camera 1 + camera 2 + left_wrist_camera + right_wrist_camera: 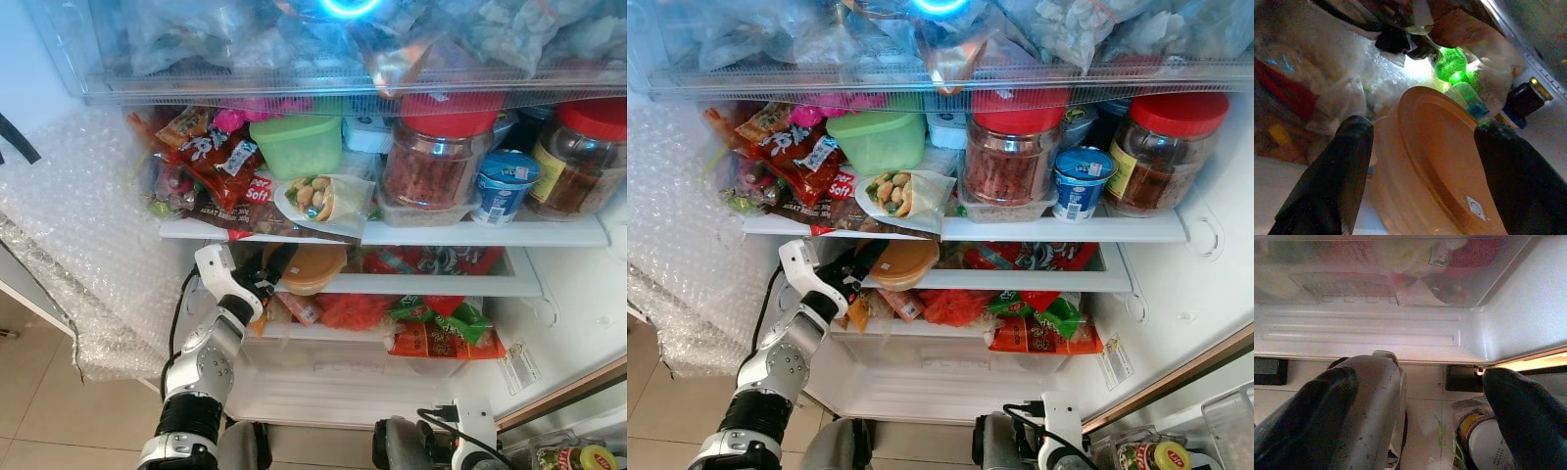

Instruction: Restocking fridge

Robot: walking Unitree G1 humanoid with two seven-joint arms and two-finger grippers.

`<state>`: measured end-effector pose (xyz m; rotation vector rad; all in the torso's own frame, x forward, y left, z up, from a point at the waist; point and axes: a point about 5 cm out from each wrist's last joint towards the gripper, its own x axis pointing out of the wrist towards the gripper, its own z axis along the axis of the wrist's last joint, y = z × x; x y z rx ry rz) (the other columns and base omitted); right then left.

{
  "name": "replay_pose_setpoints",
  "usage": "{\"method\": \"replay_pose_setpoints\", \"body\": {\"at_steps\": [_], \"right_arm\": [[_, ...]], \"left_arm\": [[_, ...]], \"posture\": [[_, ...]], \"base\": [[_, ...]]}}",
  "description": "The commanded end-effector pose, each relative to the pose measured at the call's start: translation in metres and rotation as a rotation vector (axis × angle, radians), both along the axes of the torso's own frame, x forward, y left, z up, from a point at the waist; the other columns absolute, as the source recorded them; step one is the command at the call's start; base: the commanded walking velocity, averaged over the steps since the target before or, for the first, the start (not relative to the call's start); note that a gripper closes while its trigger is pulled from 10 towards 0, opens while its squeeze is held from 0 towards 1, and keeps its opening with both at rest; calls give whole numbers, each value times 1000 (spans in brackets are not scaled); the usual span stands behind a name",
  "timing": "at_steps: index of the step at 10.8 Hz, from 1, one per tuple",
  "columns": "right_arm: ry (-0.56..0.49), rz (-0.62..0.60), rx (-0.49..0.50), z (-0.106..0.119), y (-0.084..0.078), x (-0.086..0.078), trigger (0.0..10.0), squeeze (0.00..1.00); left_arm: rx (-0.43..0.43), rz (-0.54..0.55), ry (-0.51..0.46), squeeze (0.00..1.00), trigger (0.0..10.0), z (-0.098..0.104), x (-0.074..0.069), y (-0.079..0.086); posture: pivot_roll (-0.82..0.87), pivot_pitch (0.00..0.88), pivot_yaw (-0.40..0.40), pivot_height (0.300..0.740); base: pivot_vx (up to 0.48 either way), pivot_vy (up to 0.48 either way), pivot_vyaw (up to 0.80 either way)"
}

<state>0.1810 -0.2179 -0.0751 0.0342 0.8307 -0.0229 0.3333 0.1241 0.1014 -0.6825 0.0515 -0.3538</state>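
An orange lidded container (313,266) rests at the front of the fridge's middle shelf (441,285). My left gripper (271,275) reaches up to its left side. In the left wrist view the two black fingers (1347,166) press against either side of the orange container (1435,161), so the left gripper (1422,125) is shut on it. Low down in front of the fridge base, my right gripper (1420,396) hangs open with nothing held between its fingers.
The shelf above carries a green tub (297,144), red-lidded jars (436,157), a yogurt cup (505,186), a wrap (323,201) and snack packets (211,162). Red and green packets (431,328) lie below. Bubble wrap (88,245) hangs left. A jar (573,458) stands in the open door's bin.
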Motion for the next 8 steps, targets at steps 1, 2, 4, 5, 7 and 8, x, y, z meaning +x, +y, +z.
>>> {"method": "replay_pose_setpoints", "body": {"at_steps": [1,2,4,5,7,8], "right_arm": [[73,-18,6,-9,-2,-19,10000,0],[72,-17,6,-9,-2,-19,10000,0],[72,-17,5,-9,-2,-19,10000,0],[73,-16,4,-9,-2,-19,10000,0],[74,-8,4,-9,-1,-19,10000,0],[73,-5,4,-9,-1,-19,10000,0]], "left_arm": [[-31,23,28,0,6196,-3,-1,4],[-56,23,33,0,0,-2,0,4],[-67,20,45,0,0,-3,0,2],[-72,22,53,0,0,-4,0,2],[-127,62,79,0,0,-5,3,8],[-124,91,78,0,0,-4,4,11]], "posture": [[-141,109,57,625],[-141,109,57,625],[-144,110,57,625],[-143,111,57,625],[-140,115,57,625],[-142,114,58,625]], "base": [[0,0,0],[0,0,0],[0,0,0],[0,0,0],[0,0,0],[0,0,0]]}}
